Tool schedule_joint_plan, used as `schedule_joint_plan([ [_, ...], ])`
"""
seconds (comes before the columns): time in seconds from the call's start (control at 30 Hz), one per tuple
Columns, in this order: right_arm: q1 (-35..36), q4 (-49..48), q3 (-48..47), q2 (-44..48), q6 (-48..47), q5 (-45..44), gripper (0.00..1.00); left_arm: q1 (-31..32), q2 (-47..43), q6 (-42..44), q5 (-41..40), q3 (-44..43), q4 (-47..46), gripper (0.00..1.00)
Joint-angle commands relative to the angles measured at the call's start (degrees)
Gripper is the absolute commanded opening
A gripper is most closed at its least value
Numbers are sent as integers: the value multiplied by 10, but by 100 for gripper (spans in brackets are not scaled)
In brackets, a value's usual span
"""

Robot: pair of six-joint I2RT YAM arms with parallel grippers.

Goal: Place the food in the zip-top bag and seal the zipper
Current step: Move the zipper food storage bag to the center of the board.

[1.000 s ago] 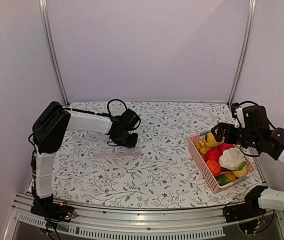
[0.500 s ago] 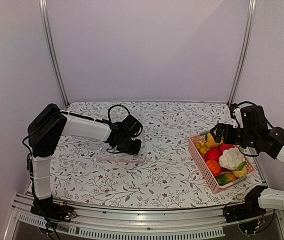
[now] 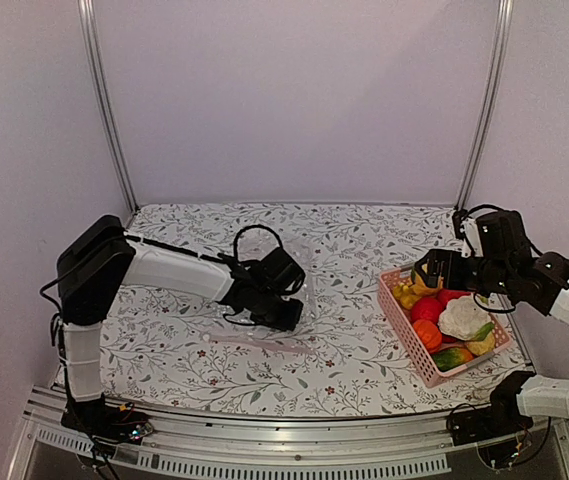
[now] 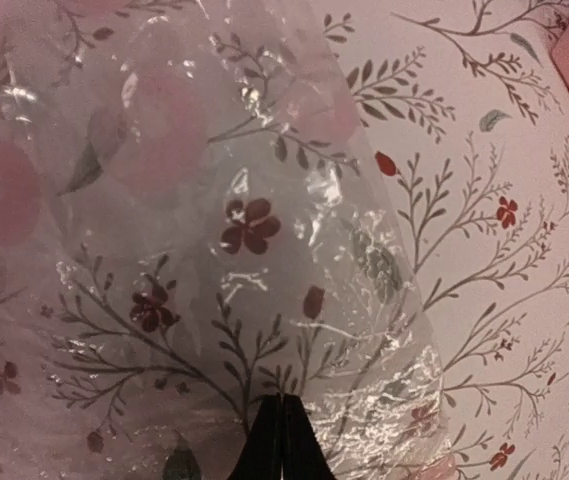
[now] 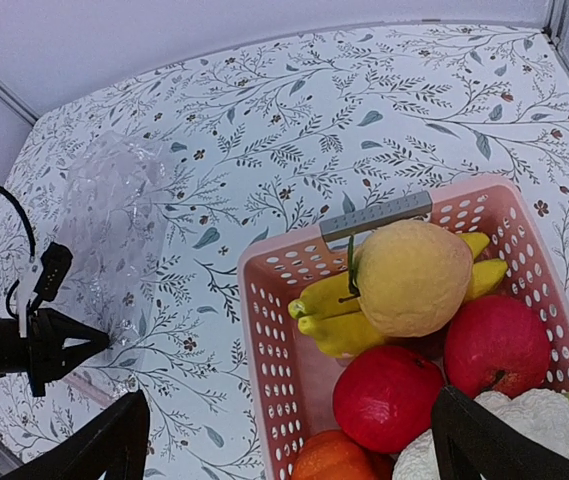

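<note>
One table [image 3: 364, 240] with a floral cloth carries everything. Two arms work over it.

The left gripper [image 3: 282, 308] is at centre-left, its jaws pinched fully together on the clear film of the single bag [image 3: 289, 270]. In its wrist view the two fingertips [image 4: 281, 440] meet in a point with crinkled plastic caught at them. The bag lies flat on the cloth around that gripper. Its one pink zipper [image 3: 264, 343] lies just nearer, flat on the table.

The right gripper [image 3: 429, 270] hangs over the far end of the one pink basket [image 3: 404, 325] at the right, jaws spread wide and holding nothing. Both fingers [image 5: 104, 450] are clear of the food.

All the food is in the basket:
- one cauliflower [image 3: 464, 317]
- two round yellow fruits [image 5: 411, 275]
- two red fruits [image 5: 389, 395]
- one banana bunch [image 5: 329, 315]
- one orange piece [image 3: 427, 335]
- one green-and-orange piece [image 3: 452, 357]
</note>
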State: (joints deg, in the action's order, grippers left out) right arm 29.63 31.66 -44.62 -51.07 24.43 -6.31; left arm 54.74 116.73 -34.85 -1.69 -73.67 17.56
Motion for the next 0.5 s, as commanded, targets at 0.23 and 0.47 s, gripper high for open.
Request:
schedule_joint_plan([
  [0.23,13,-15,-14,-10,-10,27,99,109,-13,-37,30,-5,-9,0],
  [0.47,30,-20,-18,-19,-11,26,99,152,-28,-29,24,-4,-7,0],
])
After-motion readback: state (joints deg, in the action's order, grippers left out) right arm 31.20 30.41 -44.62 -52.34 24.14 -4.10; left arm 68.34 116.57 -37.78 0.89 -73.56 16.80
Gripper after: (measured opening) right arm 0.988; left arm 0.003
